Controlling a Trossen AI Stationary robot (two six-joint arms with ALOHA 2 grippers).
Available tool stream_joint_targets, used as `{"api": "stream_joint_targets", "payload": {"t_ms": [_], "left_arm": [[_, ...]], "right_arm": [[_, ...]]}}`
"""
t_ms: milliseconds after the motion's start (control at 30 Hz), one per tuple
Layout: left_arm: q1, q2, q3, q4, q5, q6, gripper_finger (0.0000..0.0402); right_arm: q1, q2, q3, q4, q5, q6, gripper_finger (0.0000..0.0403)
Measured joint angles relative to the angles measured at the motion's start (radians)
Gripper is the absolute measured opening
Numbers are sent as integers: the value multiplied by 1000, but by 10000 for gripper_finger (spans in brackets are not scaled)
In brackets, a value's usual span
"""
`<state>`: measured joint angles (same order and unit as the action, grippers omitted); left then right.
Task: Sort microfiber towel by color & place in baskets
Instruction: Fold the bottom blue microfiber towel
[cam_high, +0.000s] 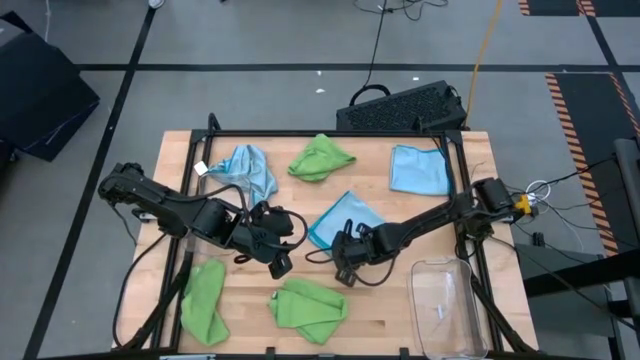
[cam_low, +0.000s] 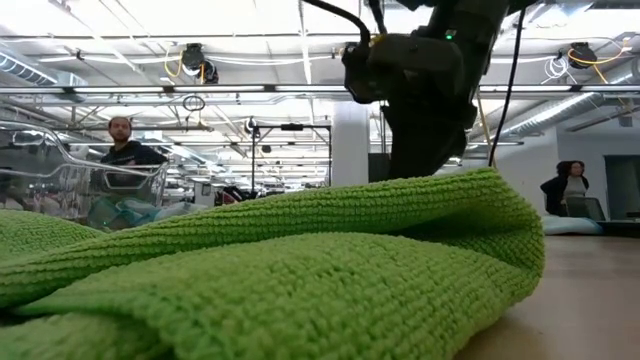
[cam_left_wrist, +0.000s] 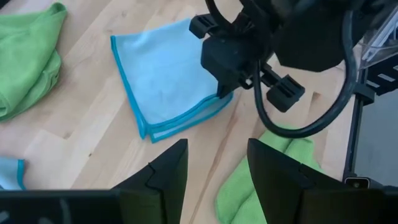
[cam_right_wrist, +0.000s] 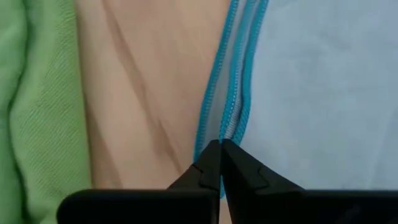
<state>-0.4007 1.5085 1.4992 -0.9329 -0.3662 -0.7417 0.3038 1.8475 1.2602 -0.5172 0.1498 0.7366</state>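
The folded blue towel (cam_high: 345, 220) lies near the middle of the wooden table (cam_high: 400, 215), and its stitched edge (cam_right_wrist: 233, 93) sits right at the tips of the right gripper (cam_right_wrist: 221, 149), whose fingers are pressed together on that edge. From above, this right gripper (cam_high: 347, 262) reaches in from the right side and sits at the towel's near corner. The left gripper (cam_high: 278, 262) hovers just beside it, its two fingers (cam_left_wrist: 171, 171) held partly apart with nothing between them, above bare wood and the edge of a green towel (cam_left_wrist: 264, 180).

Five other cloths are spread around. A crumpled blue towel (cam_high: 245, 170) lies at the far left, a green one (cam_high: 320, 157) at the far middle, and a flat blue one (cam_high: 418, 170) at the far right. Two more green towels lie along the near edge, one at the left (cam_high: 203, 300) and one at the middle (cam_high: 310, 305).

A clear basket (cam_high: 447, 305) stands at the near right corner with no towel in it. A black crate (cam_high: 400, 108) sits beyond the far edge of the table.
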Motion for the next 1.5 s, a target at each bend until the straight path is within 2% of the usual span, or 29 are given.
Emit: {"api": "stream_joint_targets", "payload": {"t_ms": [300, 433, 600, 733, 867, 1100, 1233, 1367, 1500], "left_arm": [[-15, 0, 0, -4, 3, -25, 168], [-15, 0, 0, -5, 3, -27, 168], [-15, 0, 0, -5, -4, -19, 168], [-7, 0, 0, -5, -35, 1, 168], [22, 0, 0, -3, -45, 12, 168], [72, 8, 0, 20, -37, 38, 168], [95, 29, 0, 32, -16, 41, 168], [110, 67, -1, 75, 20, 84, 168], [125, 124, -1, 157, 63, 144, 168]], "right_arm": [[60, -9, 0, -15, -9, -15, 1], [99, -8, 0, -17, 55, 0, 1], [160, -8, 0, -40, 200, 71, 1], [198, -8, -10, -31, 239, 91, 0], [222, -8, -27, -35, 235, 117, 0], [229, -8, -56, -36, 114, 168, 7], [229, -30, -79, -38, 80, 191, 29], [220, -86, -87, -48, 58, 189, 75], [208, -171, -86, -55, 108, 171, 125]]}}
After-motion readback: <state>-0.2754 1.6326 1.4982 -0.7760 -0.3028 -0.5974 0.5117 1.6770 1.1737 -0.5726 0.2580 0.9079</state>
